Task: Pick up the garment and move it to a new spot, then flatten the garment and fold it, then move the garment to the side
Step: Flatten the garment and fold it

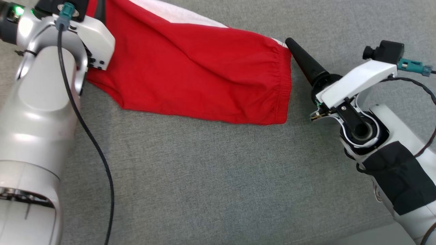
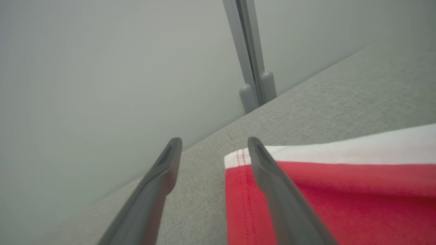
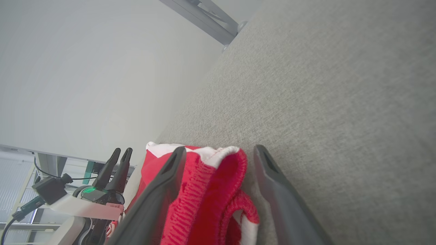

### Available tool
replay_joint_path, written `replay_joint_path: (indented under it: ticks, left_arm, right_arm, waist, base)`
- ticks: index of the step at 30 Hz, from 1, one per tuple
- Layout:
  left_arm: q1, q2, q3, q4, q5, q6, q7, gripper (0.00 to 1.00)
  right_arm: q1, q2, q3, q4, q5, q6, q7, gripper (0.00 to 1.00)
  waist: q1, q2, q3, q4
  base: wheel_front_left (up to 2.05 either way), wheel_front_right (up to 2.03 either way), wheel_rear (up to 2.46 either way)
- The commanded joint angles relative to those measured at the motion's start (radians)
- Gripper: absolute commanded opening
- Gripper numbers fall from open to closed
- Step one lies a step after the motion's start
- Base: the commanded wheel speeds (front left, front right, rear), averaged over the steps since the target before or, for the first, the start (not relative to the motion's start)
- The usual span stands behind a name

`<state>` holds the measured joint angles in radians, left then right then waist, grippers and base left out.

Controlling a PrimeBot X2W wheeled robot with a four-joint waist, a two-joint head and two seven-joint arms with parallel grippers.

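Observation:
The garment (image 1: pixel 190 71) is red with a white stripe and lies spread on the grey cloth surface (image 1: pixel 211 177). Its elastic hem points right. In the left wrist view my left gripper (image 2: pixel 214 146) is open just above the garment's stitched left corner (image 2: pixel 238 177), with one finger over the red cloth and the other over the bare surface. My right gripper (image 3: pixel 219 153) is open at the elastic end (image 3: pixel 211 190). The bunched red hem sits between its fingers, with a gap to the right finger. In the head view a right finger (image 1: pixel 306 61) points at that hem.
A pale wall and a grey metal post (image 2: pixel 250 68) stand behind the surface's far edge. The left forearm (image 1: pixel 41 112) and its black cable (image 1: pixel 88 136) cover the near left. The surface's front edge (image 1: pixel 374 234) shows at the lower right.

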<state>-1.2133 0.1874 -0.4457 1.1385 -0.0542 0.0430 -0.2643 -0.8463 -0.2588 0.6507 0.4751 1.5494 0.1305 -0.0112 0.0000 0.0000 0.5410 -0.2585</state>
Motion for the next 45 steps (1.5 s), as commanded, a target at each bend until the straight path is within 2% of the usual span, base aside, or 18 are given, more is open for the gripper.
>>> replay_joint_path:
  ticks: [1, 10, 15, 16, 22, 27, 36, 45]
  left_arm:
    - [0.023, -0.002, 0.005, -0.020, -0.011, 0.010, -0.001, 1.00]
    - [0.181, -0.013, 0.051, -0.242, -0.056, 0.039, -0.001, 1.00]
    - [0.314, -0.018, 0.079, -0.400, -0.068, 0.054, -0.001, 1.00]
    - [0.314, -0.018, 0.079, -0.400, -0.068, 0.054, -0.001, 1.00]
    - [0.545, -0.038, 0.120, -0.601, -0.080, 0.074, -0.001, 1.00]
    - [0.738, -0.050, 0.150, -0.715, -0.076, 0.082, -0.001, 1.00]
    - [1.011, -0.074, 0.169, -0.820, -0.064, 0.075, -0.001, 1.00]
    - [1.076, -0.101, 0.172, -0.832, -0.044, 0.059, -0.001, 1.00]
  right_arm:
    - [0.020, -0.016, -0.003, -0.002, -0.005, 0.001, -0.009, 1.00]
    - [0.075, -0.095, 0.012, -0.051, -0.053, 0.001, -0.069, 1.00]
    - [0.126, -0.136, 0.031, -0.062, -0.108, 0.001, -0.163, 1.00]
    - [0.126, -0.136, 0.031, -0.062, -0.108, 0.001, -0.163, 1.00]
    - [0.235, -0.150, 0.049, -0.070, -0.186, 0.001, -0.245, 1.00]
    - [0.336, -0.137, 0.012, -0.062, -0.200, 0.001, -0.255, 1.00]
    - [0.458, -0.120, -0.059, -0.038, -0.184, 0.001, -0.254, 1.00]
    - [0.459, -0.099, -0.083, 0.025, -0.063, 0.001, -0.219, 1.00]
  waist:
    - [0.0000, 0.0000, -0.027, 0.015]
    - [0.0000, 0.0000, -0.157, 0.064]
    - [0.0000, 0.0000, -0.237, 0.095]
    - [0.0000, 0.0000, -0.237, 0.095]
    - [0.0000, 0.0000, -0.329, 0.135]
    - [0.0000, 0.0000, -0.392, 0.165]
    - [0.0000, 0.0000, -0.420, 0.225]
    - [0.0000, 0.0000, -0.400, 0.290]
  base:
    - [0.00, 0.00, 0.00]
    - [0.00, 0.00, 0.00]
    - [0.00, 0.00, 0.00]
    - [0.00, 0.00, 0.00]
    - [0.00, 0.00, 0.00]
    - [0.00, 0.00, 0.00]
    - [0.00, 0.00, 0.00]
    - [0.00, 0.00, 0.00]
